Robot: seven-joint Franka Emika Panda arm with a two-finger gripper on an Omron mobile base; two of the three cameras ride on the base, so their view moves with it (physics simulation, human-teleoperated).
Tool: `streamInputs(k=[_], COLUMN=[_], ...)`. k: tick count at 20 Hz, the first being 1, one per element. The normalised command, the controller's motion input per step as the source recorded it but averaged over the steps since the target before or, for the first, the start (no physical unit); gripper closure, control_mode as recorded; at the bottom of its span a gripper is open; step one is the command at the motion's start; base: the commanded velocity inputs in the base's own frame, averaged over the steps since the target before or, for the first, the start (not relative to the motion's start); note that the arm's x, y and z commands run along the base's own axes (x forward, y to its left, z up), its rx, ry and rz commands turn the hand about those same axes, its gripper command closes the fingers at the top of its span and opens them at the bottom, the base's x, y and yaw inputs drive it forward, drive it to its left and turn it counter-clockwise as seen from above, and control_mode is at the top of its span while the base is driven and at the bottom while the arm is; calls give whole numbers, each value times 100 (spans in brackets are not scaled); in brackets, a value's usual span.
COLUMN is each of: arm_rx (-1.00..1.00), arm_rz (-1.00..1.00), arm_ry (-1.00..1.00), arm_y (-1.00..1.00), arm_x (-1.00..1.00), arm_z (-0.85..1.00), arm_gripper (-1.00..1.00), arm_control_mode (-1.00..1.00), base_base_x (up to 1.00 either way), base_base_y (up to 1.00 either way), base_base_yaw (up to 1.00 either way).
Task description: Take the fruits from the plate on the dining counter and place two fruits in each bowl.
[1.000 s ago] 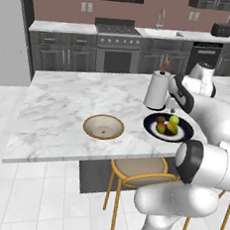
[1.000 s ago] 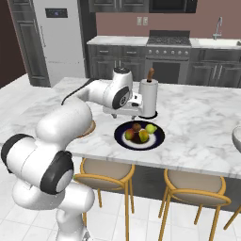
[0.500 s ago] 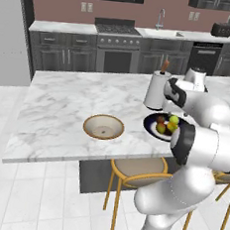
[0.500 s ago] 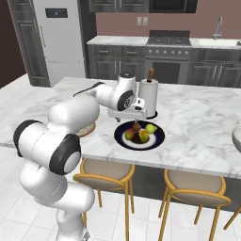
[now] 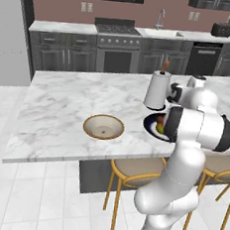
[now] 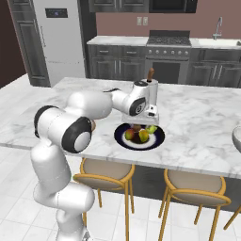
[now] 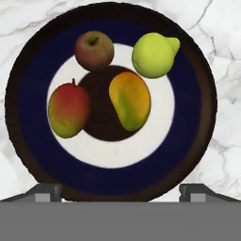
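- Plate (image 7: 28, 141): dark navy band, white ring, dark brown centre.
- Pear (image 7: 151, 55): yellow-green.
- Apple (image 7: 94, 50): brownish red.
- Two mangoes (image 7: 68, 110): red, yellow and green.
- Surface (image 5: 63, 107): white marble, grey veins.
- Bowl (image 5: 103, 127): tan rim, cream inside.

Beyond the pincer, dark grey kitchen cabinets (image 5: 67, 57) run along a dusky pink wall (image 6: 122, 23), with a steel range (image 5: 117, 47) set between them and a sink faucet (image 5: 160, 18) to its right. A grey refrigerator (image 6: 59, 37) stands far off to the left. Below the pincer, yellow-legged stools (image 6: 106, 181) stand on a white tiled floor (image 5: 29, 193).
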Motion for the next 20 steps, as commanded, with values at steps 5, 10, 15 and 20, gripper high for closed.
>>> streamInputs(k=[5,10,15,20], arm_rx=[1,1,0,0], arm_rz=[0,0,0,0], arm_ry=[3,2,2,8], arm_y=[-12,-7,0,3], arm_x=[47,44,38,2], arm_z=[-27,-24,-33,-43], arm_gripper=[-100,-100,-100,-100], arm_control_mode=[-100,-100,-100,-100], base_base_x=[0,0,0,0], base_base_y=[0,0,0,0], base_base_yaw=[0,0,0,0])
